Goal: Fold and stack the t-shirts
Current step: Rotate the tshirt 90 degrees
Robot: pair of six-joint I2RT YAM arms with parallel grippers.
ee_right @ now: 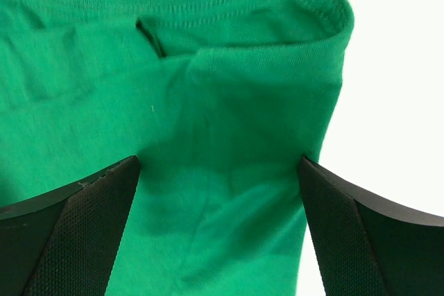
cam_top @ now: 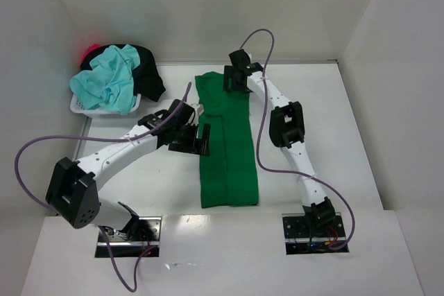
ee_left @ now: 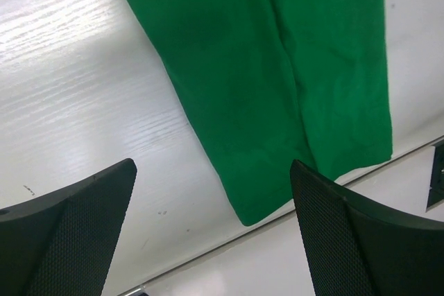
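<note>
Plainly, the green t-shirt (cam_top: pixel 225 143) lay on the smooth white table (cam_top: pixel 333 116) as a long narrow strip of soft knit cloth. It was folded lengthwise, with a seam-like crease running down its middle. Its ribbed, stitched collar sat at the far end and its straight hem at the near end.

The left gripper (cam_top: pixel 196 138) stood wide open just beside the strip's left edge, about halfway along it. Its black fingers (ee_left: pixel 76 240) had a fine mesh-textured face and held nothing. The right gripper (cam_top: pixel 236 77) was likewise spread wide over the collar end, its fingers either side of the folded neck. Whether they touched the cloth I could not tell.

One green shirt was on the table. A single small white basket (cam_top: pixel 87 107) at far left held a crumpled heap: one turquoise shirt (cam_top: pixel 111 77), one black shirt (cam_top: pixel 149 74) and a glimpse of red-pink cloth (cam_top: pixel 90 51).
</note>
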